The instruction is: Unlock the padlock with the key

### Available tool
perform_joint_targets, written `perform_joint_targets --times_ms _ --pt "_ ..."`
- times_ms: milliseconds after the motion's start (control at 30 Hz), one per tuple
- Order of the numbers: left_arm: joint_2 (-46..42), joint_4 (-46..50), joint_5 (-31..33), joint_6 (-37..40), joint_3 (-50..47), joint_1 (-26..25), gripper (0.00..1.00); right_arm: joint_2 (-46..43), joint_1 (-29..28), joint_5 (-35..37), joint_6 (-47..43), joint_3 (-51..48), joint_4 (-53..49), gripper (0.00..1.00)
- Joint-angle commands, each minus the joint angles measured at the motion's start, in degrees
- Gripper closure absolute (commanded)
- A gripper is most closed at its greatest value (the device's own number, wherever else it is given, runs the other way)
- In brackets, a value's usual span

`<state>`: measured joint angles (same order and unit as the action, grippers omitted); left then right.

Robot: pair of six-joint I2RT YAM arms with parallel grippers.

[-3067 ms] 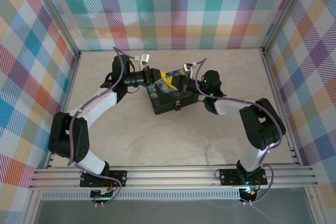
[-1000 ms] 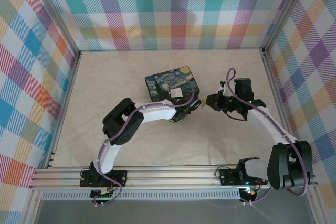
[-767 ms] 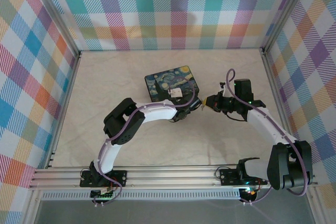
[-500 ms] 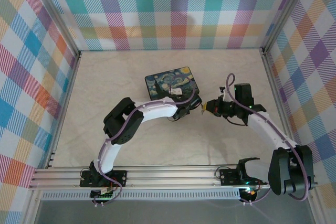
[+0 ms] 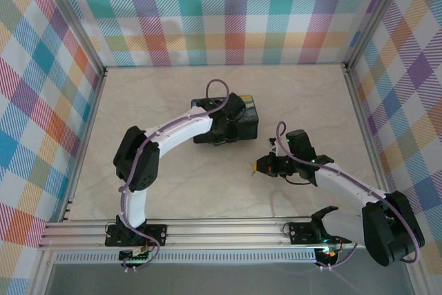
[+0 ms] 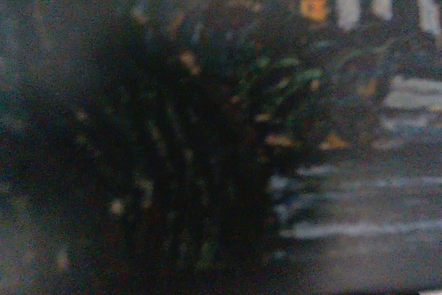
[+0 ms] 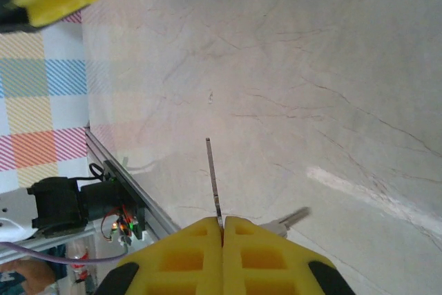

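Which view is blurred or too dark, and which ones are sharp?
Left wrist view: dark and strongly blurred, the box's painted lid very close to the lens. Right wrist view: sharp, evenly lit, the key crisp in the shut right gripper. Top external view: clear, soft shadows.
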<state>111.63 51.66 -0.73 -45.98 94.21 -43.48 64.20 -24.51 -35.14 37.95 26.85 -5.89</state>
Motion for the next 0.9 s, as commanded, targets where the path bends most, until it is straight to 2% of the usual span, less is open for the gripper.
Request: perform_joint_targets --times_ms 0,267,533,867 --pt "-3.2 4.8 -11.4 -0.3 3.1 1.4 0.88 -2.4 -1.1 1.1 2.2 -1.2 8.4 0.97" --pt "-3.4 4.4 -22.7 -7.9 7.8 3.0 0.89 -3.5 -2.2 -0.2 3.0 -0.6 14.8 0.97" --pt "-2.0 5.7 -27.2 -12.3 12.6 3.1 0.91 -6.4 -2.2 1.0 1.7 -0.6 15.5 0.97" --pt "-1.5 3.3 -30.5 -15.5 12.6 3.6 0.92 -5.9 4.1 -6.6 2.3 0.5 17.2 0.97"
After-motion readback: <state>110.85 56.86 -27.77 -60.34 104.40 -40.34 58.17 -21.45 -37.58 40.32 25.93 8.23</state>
